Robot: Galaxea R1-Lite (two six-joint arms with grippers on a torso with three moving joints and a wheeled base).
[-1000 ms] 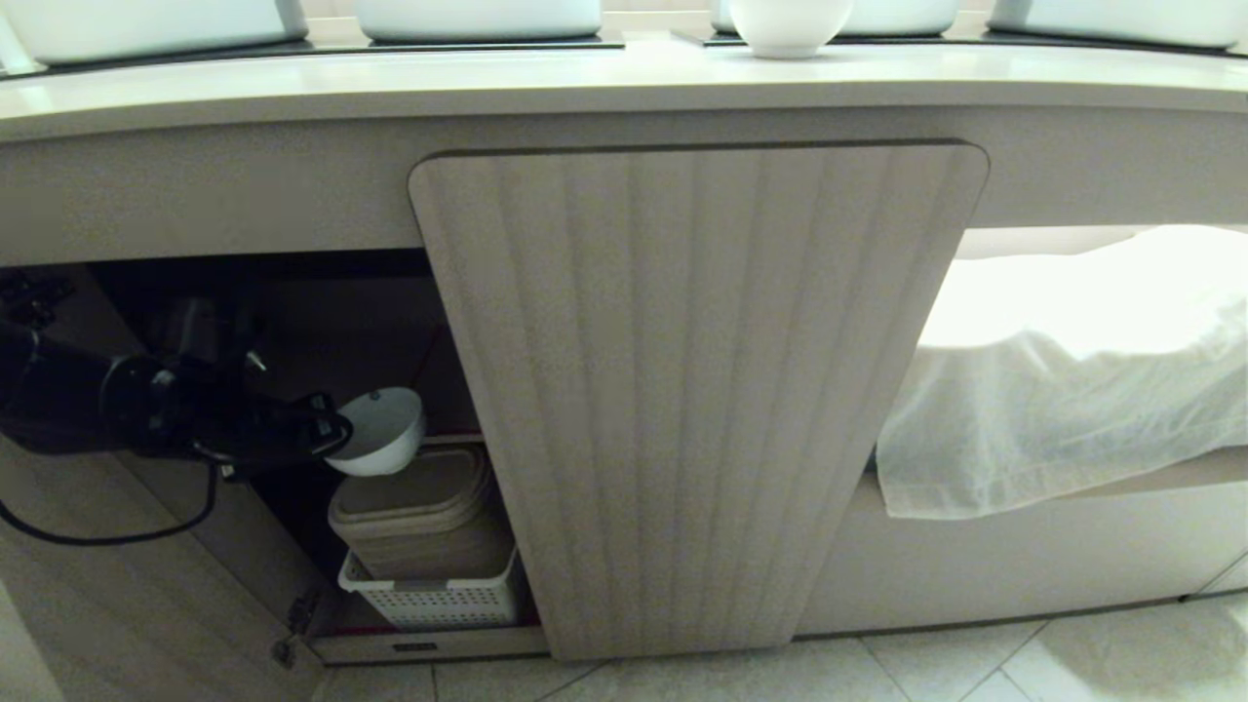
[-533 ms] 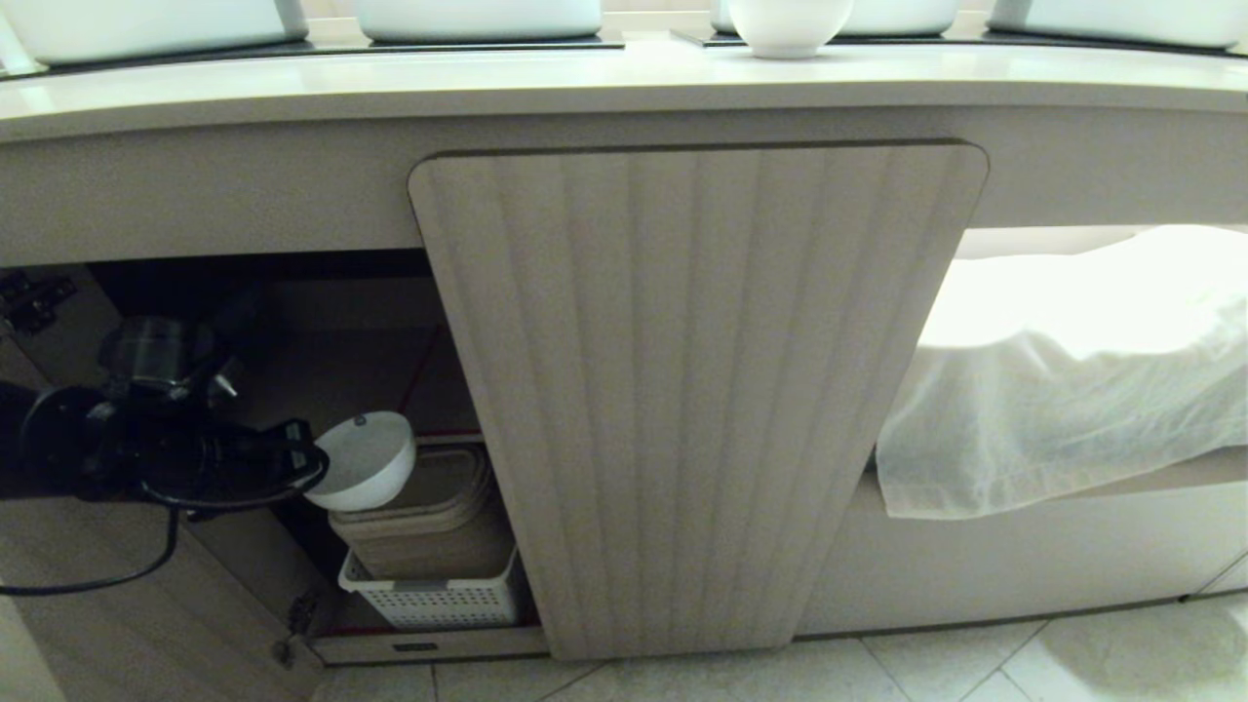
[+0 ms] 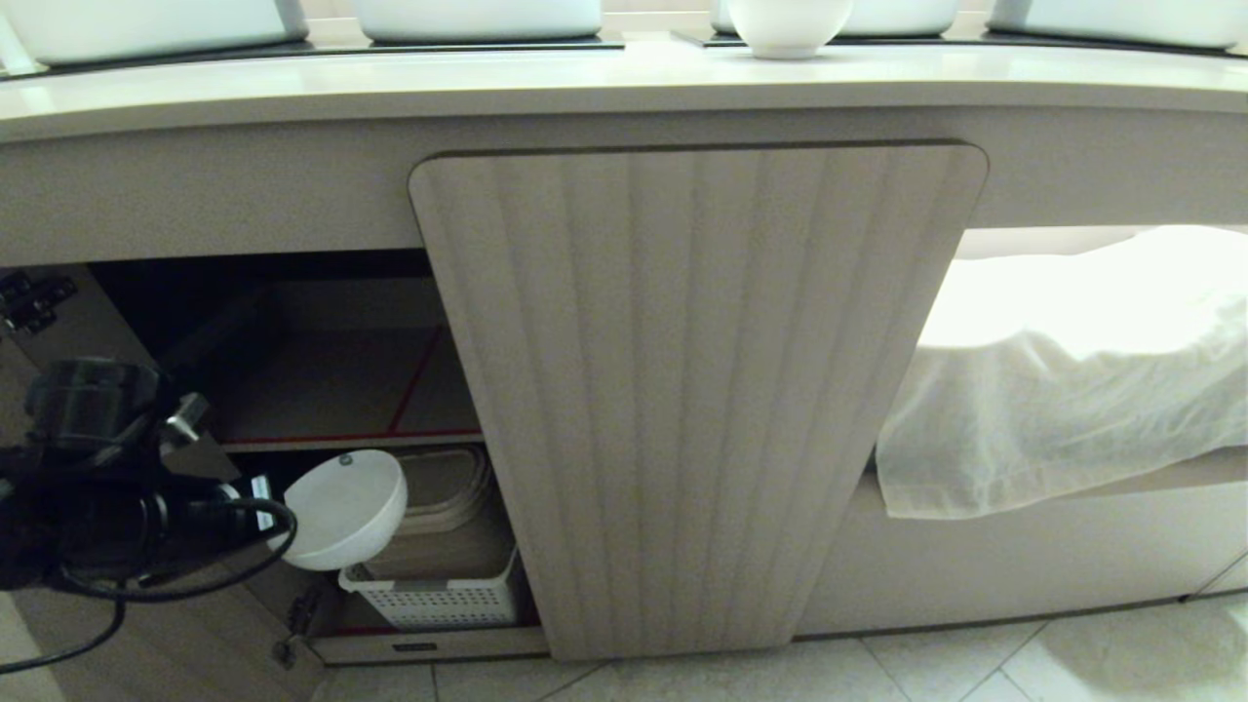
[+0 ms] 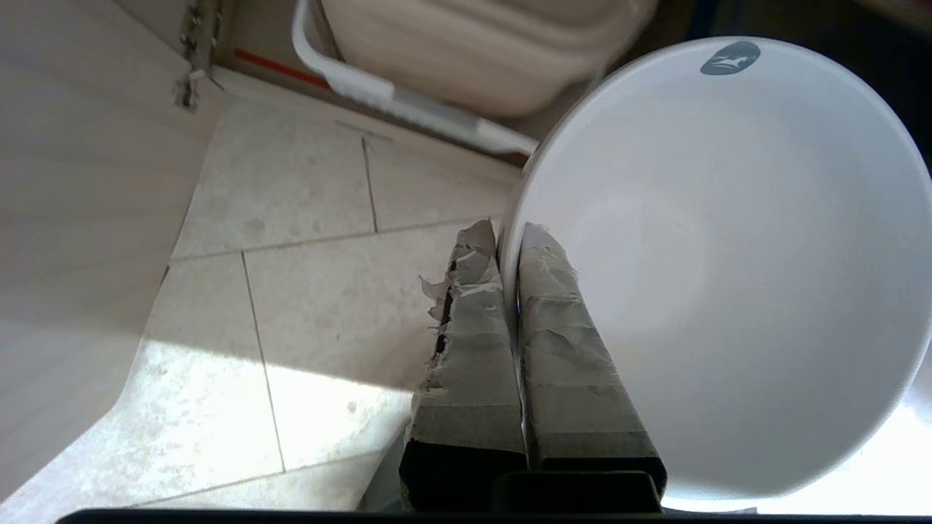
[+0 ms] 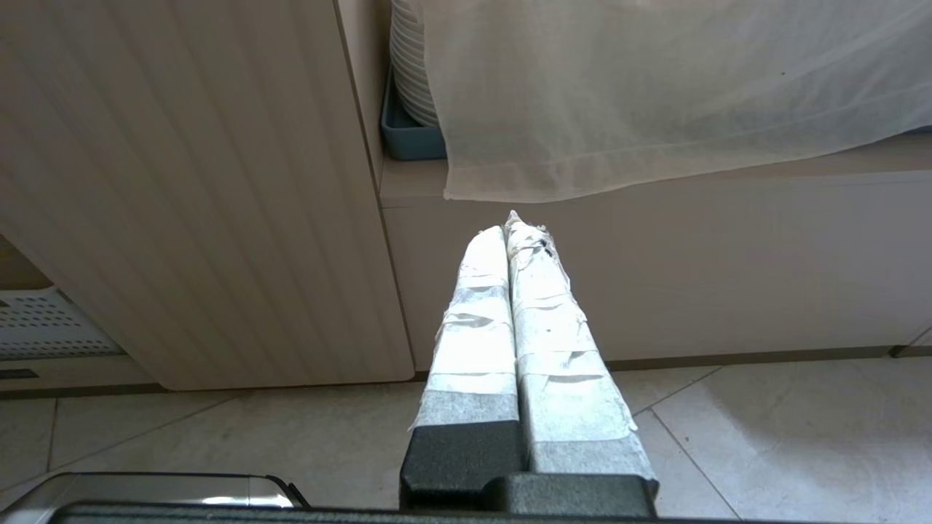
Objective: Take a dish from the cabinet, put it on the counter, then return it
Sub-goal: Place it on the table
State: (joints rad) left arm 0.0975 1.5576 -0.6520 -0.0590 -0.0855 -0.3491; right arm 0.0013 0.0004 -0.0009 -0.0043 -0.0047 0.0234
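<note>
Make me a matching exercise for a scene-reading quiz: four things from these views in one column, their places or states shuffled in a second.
1. dish
2. second white bowl
3. white cloth
4. right gripper

A. standing on the counter
B. shut, holding nothing
C. pinched at its rim by the left gripper
D. draped over the open shelf beside the ribbed door

Pairs: 1-C, 2-A, 3-D, 4-B

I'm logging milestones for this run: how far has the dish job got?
Done: the left gripper is shut on the dish, holding its rim just outside the cabinet. In hand: carrying it out. Left: setting it on the counter, then returning it. The right gripper sits shut and idle.
</note>
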